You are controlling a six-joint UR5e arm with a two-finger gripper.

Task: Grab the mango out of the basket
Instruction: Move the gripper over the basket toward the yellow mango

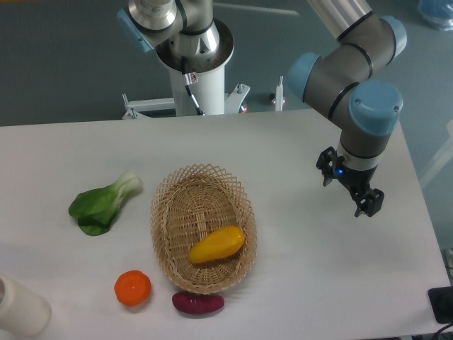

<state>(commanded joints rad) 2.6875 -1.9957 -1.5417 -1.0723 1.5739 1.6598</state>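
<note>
The yellow mango (217, 244) lies on its side in the near right part of the oval wicker basket (161, 212), which stands at the middle of the white table. My gripper (350, 187) hangs above the table well to the right of the basket and a little farther back. Its two dark fingers stand apart, open, with nothing between them. Gripper and mango are far apart.
A round orange fruit (132, 288) and a dark purple vegetable (198, 302) lie just in front of the basket. A leafy green bok choy (102, 204) is to its left. A white cylinder (20, 309) stands at the near left corner. The arm's base (199, 67) is behind the table.
</note>
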